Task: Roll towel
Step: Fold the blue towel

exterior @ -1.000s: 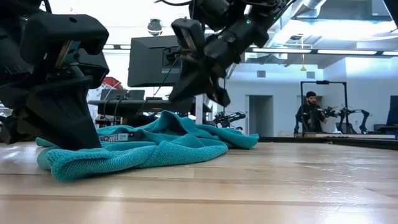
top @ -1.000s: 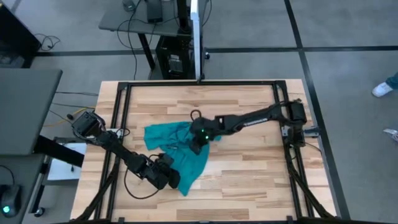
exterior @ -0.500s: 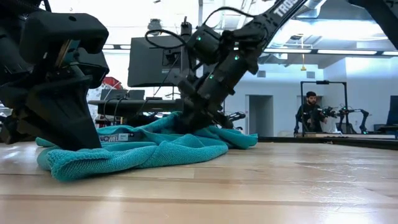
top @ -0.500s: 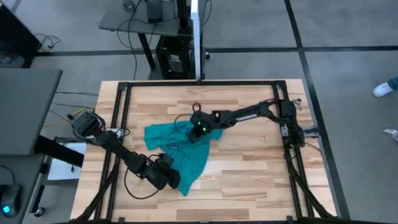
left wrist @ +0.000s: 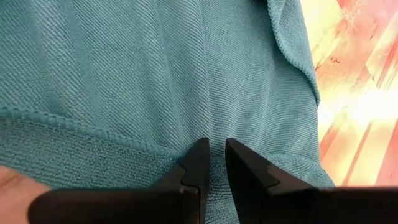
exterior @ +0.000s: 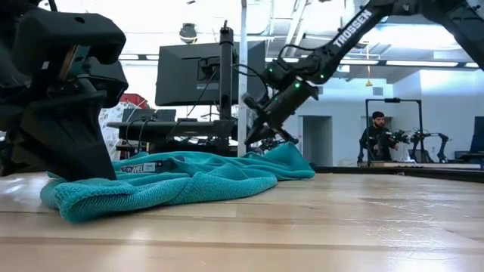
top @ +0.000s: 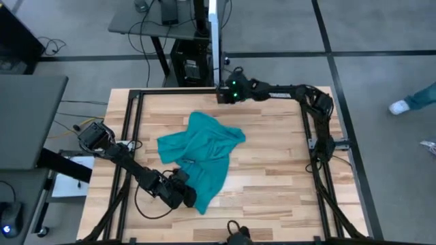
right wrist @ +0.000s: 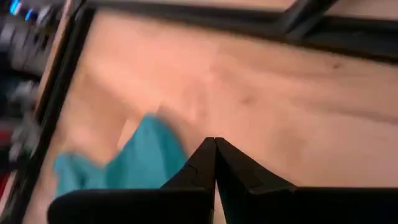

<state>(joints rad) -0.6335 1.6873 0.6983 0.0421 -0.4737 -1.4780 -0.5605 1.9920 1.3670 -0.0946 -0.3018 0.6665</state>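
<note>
Spanning the whole scene, a wooden table (top: pixel 272 170) with a black frame, no containers anywhere on it. Lying crumpled left of centre, the teal towel (top: pixel 201 146), unrolled, with folds bunched toward its far edge. Pinning the towel's near left corner, the left end effector (top: pixel 185 197), fingers narrowed onto a fold of cloth in the wrist view. Hovering at the far edge of the table, well apart from the towel, the right end effector (top: pixel 223 94), fingers pressed together and holding nothing. Likely trouble: a lumpy, crooked roll from the bunched folds, or the pinched corner slipping free under a pull.
</note>
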